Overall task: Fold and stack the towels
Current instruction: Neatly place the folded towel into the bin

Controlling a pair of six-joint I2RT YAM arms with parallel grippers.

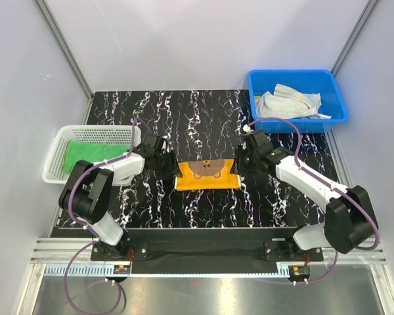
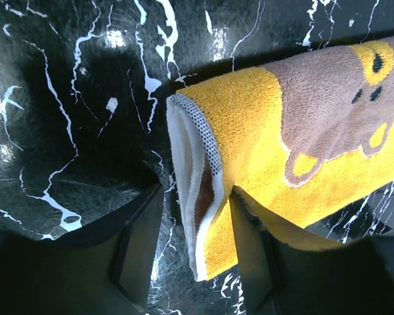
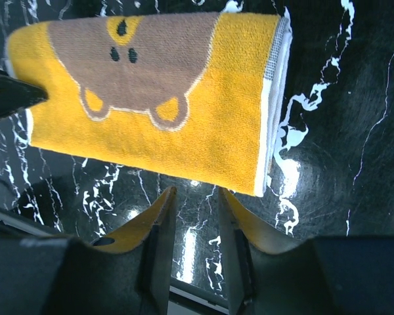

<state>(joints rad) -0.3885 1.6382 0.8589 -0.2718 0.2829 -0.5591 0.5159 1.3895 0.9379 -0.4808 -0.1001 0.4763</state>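
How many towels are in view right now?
3 for sure: the yellow bear towel folded on the table, a green towel in the white basket, and a pale heap in the blue bin that may hide more.

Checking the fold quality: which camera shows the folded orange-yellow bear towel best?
Right wrist: nearly the whole folded orange-yellow terry towel with brown bear shows close, layered edge included. Left wrist shows only one end, close up. Top external shows it whole but small.

Fuzzy terry towel (image 2: 249, 131), glossy marbled table (image 2: 65, 98)
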